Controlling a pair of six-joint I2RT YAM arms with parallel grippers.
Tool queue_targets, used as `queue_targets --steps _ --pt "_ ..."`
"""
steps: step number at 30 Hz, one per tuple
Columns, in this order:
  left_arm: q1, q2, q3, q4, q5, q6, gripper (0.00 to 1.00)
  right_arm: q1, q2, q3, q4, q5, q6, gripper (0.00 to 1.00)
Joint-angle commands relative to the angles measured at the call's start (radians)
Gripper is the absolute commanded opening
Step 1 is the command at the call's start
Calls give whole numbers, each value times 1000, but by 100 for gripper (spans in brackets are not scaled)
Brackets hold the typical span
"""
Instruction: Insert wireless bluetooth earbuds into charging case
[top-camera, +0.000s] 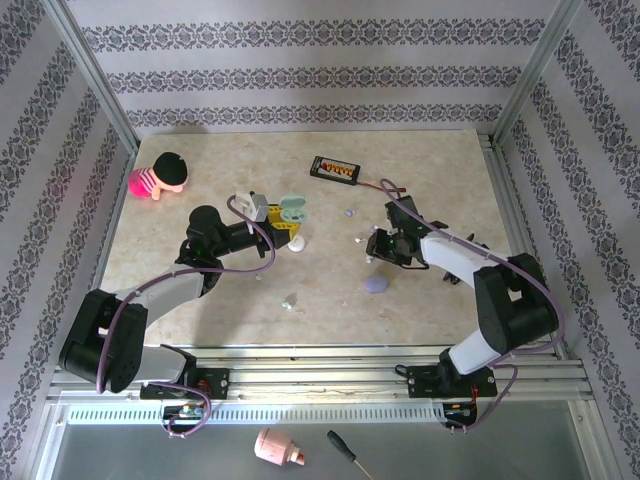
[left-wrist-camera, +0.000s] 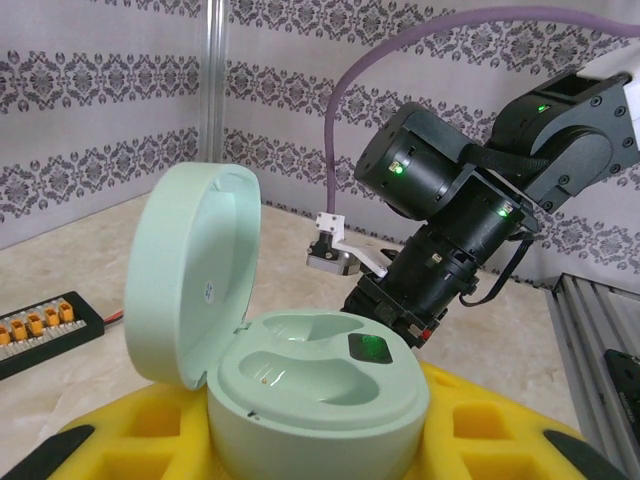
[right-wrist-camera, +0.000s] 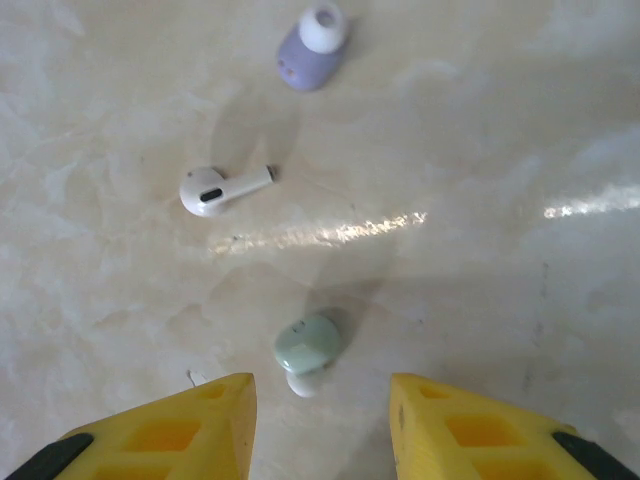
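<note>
While the left end effector (left-wrist-camera: 315, 445) is clenched on the mint-green case (left-wrist-camera: 320, 385), with a yellow finger (left-wrist-camera: 130, 440) on each side of the base, we see the lid (left-wrist-camera: 190, 270) standing open and upright at the left of that wrist view. Two shallow hollows in the base face upward.

We find the right end effector (right-wrist-camera: 320, 392) released. Its yellow fingers (right-wrist-camera: 170, 430) stand apart, low over the bare worktop (right-wrist-camera: 520, 150). Just ahead of that gap lies the mint-green earbud (right-wrist-camera: 307, 345), flat on the worktop and touching neither finger. Farther out lies the white earbud (right-wrist-camera: 222, 188), its stem pointing right. Beyond that is the lavender earbud (right-wrist-camera: 312, 45), its white tip turned away from the fingers.

From above, we see the two end effectors well apart near the middle of the worktop. A white case (top-camera: 297, 246) sits just beside the left one, and a lavender case (top-camera: 376, 284) lies near the right one, toward the bases. At the far edge rests a black board (top-camera: 335, 170) with a red wire, and a doll (top-camera: 160, 177) lies far left.
</note>
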Motion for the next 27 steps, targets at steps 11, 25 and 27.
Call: queue_targets --steps 11,25,27 --pt "20 -59 -48 1 -28 32 27 132 185 166 -204 229 -145 45" --pt "20 -57 -52 28 -22 18 27 126 204 188 -280 301 -186 38" --pt "20 -57 -50 27 -21 15 27 124 194 188 -297 316 -190 38"
